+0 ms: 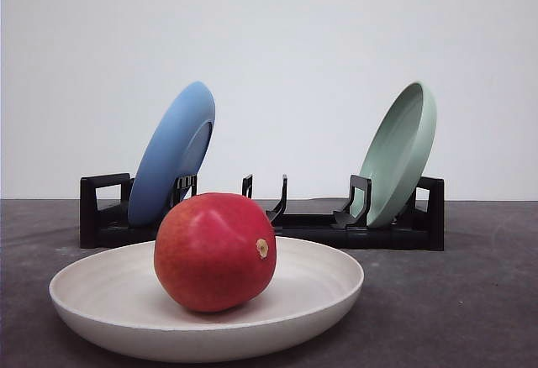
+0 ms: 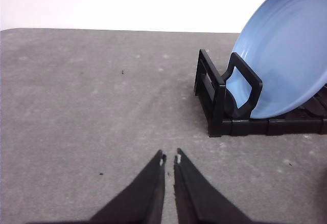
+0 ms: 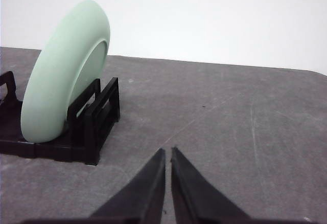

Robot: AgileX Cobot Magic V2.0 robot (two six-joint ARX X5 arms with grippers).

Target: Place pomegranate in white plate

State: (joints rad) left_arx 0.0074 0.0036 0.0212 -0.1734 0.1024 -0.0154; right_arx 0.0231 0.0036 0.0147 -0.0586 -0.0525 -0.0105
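The red pomegranate [image 1: 215,251] rests inside the white plate [image 1: 328,280], which lies flat on the grey table close to the front camera. Its tan stem nub faces right. My left gripper [image 2: 170,158] hangs shut over bare table, its black fingers holding nothing, to the left of the rack's blue plate end. My right gripper [image 3: 168,151] is also shut and empty above bare table, off the rack's green plate end.
Behind the white plate stands a black dish rack [image 1: 391,227]. A blue plate [image 1: 172,152] leans in its left slots and a pale green plate [image 1: 400,153] in its right ones, with middle slots unfilled. A white wall closes off the back.
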